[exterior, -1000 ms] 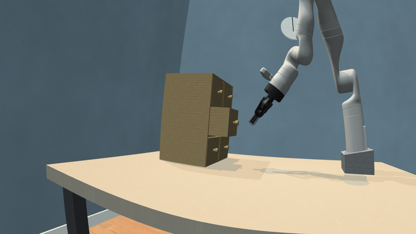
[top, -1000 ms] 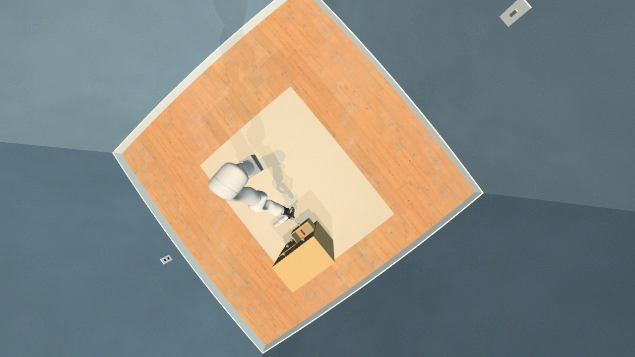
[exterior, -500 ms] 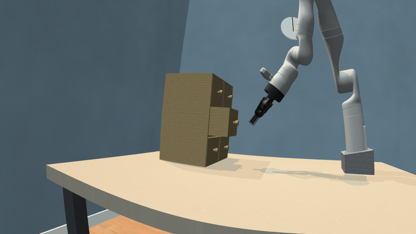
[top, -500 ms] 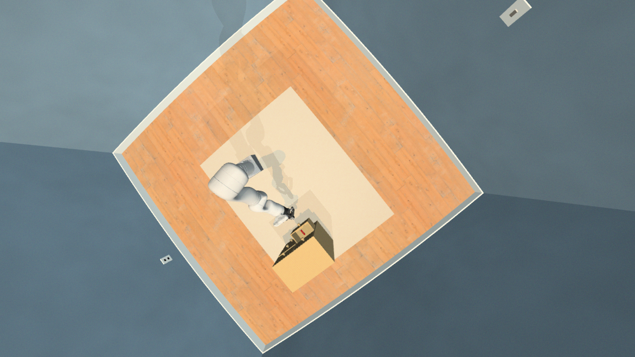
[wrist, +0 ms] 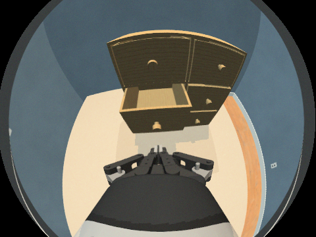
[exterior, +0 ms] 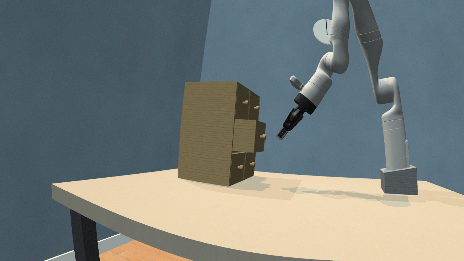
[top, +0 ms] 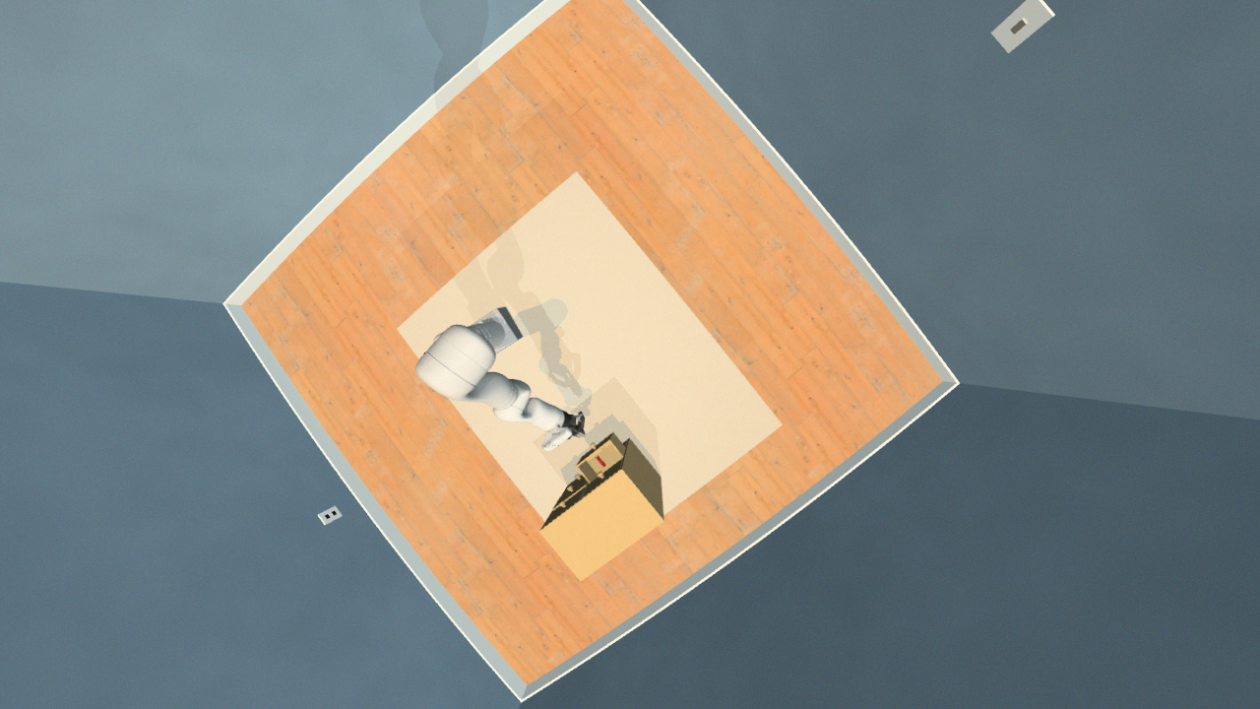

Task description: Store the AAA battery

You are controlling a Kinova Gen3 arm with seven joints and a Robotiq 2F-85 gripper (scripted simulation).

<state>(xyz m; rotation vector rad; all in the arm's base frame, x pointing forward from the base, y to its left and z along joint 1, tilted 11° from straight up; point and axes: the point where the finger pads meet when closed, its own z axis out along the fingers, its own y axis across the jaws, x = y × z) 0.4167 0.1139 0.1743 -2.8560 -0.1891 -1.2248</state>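
Note:
The wooden chest (top: 607, 524) (exterior: 207, 129) (wrist: 149, 49) stands on the table near one edge. One middle-row drawer (exterior: 248, 136) (wrist: 154, 120) is pulled partly out. In the overhead view a small red thing (top: 599, 460) lies in that drawer; in the wrist view the visible drawer floor looks bare. The other drawers are pushed in. My gripper (top: 579, 422) (exterior: 281, 134) (wrist: 158, 149) is shut with nothing between the fingers. It hangs in the air a short way in front of the open drawer's knob (exterior: 262, 136) (wrist: 157, 126), at about its height. I see no loose AAA battery on the table in any view.
The table (exterior: 227, 220) (top: 616, 290) is pale with straight edges over a wooden floor. The arm's grey base block (exterior: 398, 180) stands at the far side from the chest.

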